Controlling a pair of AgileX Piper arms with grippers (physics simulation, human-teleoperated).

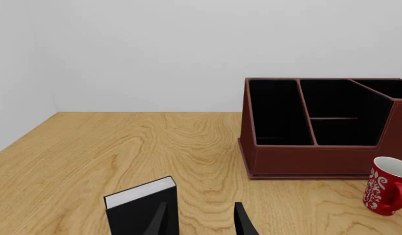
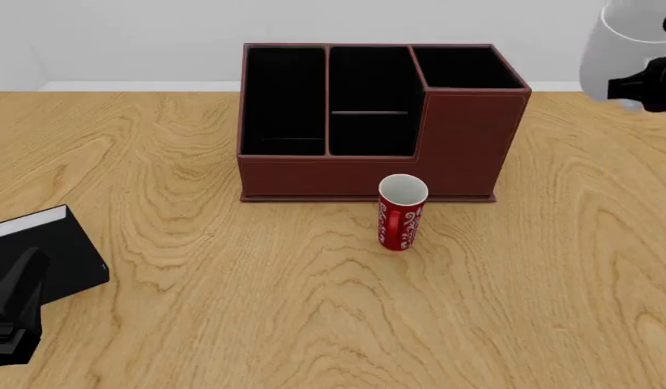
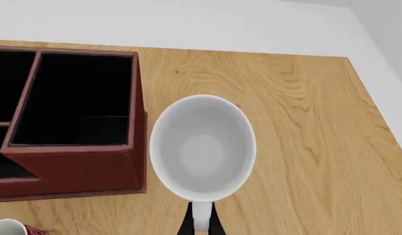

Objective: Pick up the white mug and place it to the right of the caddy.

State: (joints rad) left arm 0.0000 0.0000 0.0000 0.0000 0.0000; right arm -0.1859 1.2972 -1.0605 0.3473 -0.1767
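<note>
The right gripper (image 3: 199, 221), mostly cut off, pinches the white mug's (image 3: 202, 147) handle beside the caddy (image 3: 70, 122).

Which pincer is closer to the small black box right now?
Left. The left pincer hangs right beside the black box at the table's near left. The right pincer is far off at the back right, shut on the white mug by its handle.

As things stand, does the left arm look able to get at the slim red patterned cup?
Probably yes: the left hand sits low near the small black box, and bare wood lies between it and the red cup.
</note>
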